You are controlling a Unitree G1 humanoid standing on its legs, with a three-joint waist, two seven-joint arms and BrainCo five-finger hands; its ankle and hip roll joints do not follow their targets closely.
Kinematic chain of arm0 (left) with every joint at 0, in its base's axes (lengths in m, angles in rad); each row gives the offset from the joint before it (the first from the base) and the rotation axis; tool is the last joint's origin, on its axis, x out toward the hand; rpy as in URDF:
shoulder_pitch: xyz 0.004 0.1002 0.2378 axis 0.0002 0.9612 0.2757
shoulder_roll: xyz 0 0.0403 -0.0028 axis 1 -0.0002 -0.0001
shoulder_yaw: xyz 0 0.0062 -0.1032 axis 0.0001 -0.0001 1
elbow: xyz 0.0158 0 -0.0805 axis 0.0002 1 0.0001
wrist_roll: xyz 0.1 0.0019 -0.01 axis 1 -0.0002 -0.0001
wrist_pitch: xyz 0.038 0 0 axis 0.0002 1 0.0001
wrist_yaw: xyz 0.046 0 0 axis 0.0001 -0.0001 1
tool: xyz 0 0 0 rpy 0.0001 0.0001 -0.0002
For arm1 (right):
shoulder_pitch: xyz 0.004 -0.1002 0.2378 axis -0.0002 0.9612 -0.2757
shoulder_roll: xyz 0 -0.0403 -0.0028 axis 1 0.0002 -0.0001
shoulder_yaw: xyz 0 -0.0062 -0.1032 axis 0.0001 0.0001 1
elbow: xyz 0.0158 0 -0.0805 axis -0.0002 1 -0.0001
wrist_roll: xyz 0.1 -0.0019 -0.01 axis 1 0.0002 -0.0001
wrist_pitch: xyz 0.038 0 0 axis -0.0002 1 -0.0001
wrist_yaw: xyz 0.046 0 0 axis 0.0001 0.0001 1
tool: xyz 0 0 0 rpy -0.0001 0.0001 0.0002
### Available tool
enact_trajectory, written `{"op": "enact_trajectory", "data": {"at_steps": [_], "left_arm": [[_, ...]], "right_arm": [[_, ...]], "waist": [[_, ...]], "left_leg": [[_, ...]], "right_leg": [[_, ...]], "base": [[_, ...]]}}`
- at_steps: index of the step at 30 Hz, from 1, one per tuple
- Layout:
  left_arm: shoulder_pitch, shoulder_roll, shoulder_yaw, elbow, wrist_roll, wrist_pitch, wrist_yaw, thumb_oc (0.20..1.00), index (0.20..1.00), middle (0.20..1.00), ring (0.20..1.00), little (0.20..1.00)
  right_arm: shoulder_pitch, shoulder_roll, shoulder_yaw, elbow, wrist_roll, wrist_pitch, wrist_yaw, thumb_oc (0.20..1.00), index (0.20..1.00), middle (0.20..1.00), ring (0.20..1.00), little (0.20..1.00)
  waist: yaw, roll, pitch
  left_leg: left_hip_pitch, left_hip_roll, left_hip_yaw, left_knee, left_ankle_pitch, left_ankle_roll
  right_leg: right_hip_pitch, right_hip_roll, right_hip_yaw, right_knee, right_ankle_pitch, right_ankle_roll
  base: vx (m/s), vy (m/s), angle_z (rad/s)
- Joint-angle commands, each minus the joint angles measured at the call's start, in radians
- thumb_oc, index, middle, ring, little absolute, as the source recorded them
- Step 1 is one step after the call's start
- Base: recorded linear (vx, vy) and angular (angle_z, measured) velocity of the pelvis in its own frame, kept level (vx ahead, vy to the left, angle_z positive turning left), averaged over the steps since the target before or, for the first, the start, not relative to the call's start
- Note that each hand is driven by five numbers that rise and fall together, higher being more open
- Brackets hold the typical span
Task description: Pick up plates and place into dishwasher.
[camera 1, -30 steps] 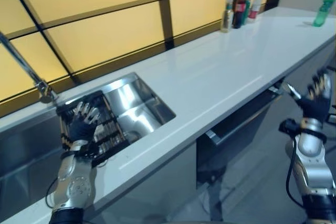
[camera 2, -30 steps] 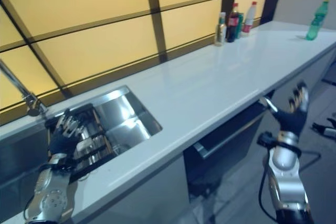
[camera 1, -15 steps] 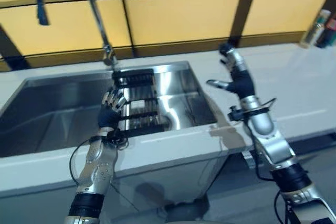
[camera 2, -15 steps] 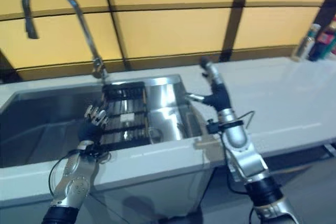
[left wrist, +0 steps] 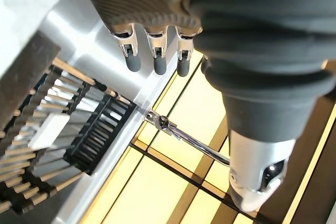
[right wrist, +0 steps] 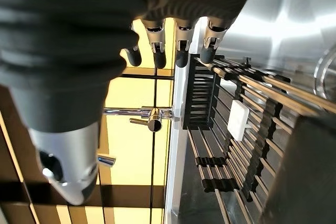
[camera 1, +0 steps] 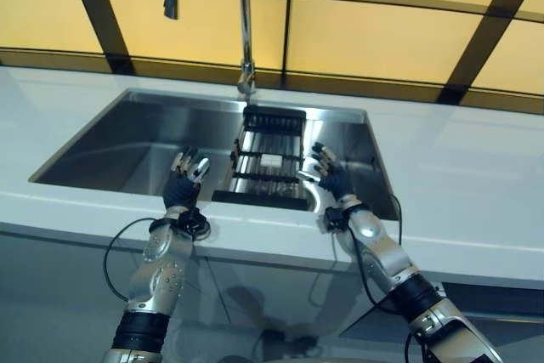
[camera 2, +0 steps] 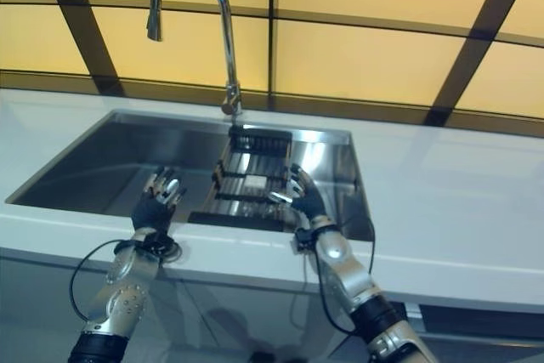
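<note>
Left eye view: the robot faces a steel sink [camera 1: 110, 138] set into a white counter [camera 1: 476, 184], with both arms reaching over the front edge. The left hand [camera 1: 182, 186] hovers with fingers loosely spread, holding nothing. The right hand [camera 1: 327, 178] is the same, relaxed and empty, beside a dark roll-up rack [camera 1: 268, 163] that spans the sink below the tap [camera 1: 229, 6].

Right eye view: same layout, no plate on the rack or counter that can be made out, and the dishwasher's dark front under the counter at the lower right.

Left wrist view: fingers [left wrist: 155, 51] straight, nothing between them, rack bars past them.

Right wrist view: fingers [right wrist: 181, 43] straight too.

Risk-wise, a fingertip could snag between the rack bars and drag it. Amber panels [camera 1: 382, 31] back the counter.
</note>
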Motion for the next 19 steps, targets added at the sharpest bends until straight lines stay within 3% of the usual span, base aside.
{"op": "enact_trajectory", "data": {"at_steps": [1, 8, 19], "left_arm": [[-0.018, 0.050, -0.023, 0.019, 0.086, -0.036, 0.003, 1.000, 1.000, 1.000, 1.000, 1.000], [-0.018, 0.063, -0.017, 0.024, 0.181, -0.063, 0.027, 1.000, 1.000, 1.000, 1.000, 1.000], [-0.030, 0.053, -0.030, 0.043, 0.158, -0.075, 0.012, 1.000, 1.000, 1.000, 1.000, 1.000]], "right_arm": [[-0.007, 0.007, -0.007, -0.029, 0.030, -0.071, -0.018, 1.000, 1.000, 1.000, 1.000, 1.000], [0.036, 0.013, -0.012, -0.020, 0.052, -0.074, 0.005, 1.000, 1.000, 1.000, 1.000, 1.000], [0.053, 0.015, -0.023, -0.028, 0.047, -0.078, 0.036, 1.000, 1.000, 1.000, 1.000, 1.000]], "waist": [[0.006, -0.003, -0.049], [-0.020, 0.019, -0.055], [-0.051, 0.032, -0.049]], "left_leg": [[-0.082, -0.006, 0.013, -0.012, 0.032, 0.006], [-0.078, -0.002, 0.032, -0.020, 0.039, 0.003], [-0.074, 0.004, 0.066, -0.016, 0.035, 0.000]], "right_leg": [[-0.002, -0.014, -0.023, 0.101, -0.137, -0.026], [-0.002, -0.013, -0.007, 0.081, -0.124, -0.022], [-0.009, -0.018, 0.012, 0.073, -0.114, -0.017]], "base": [[0.00, 0.000, 0.00], [0.00, 0.000, 0.00], [0.00, -0.004, -0.01]]}}
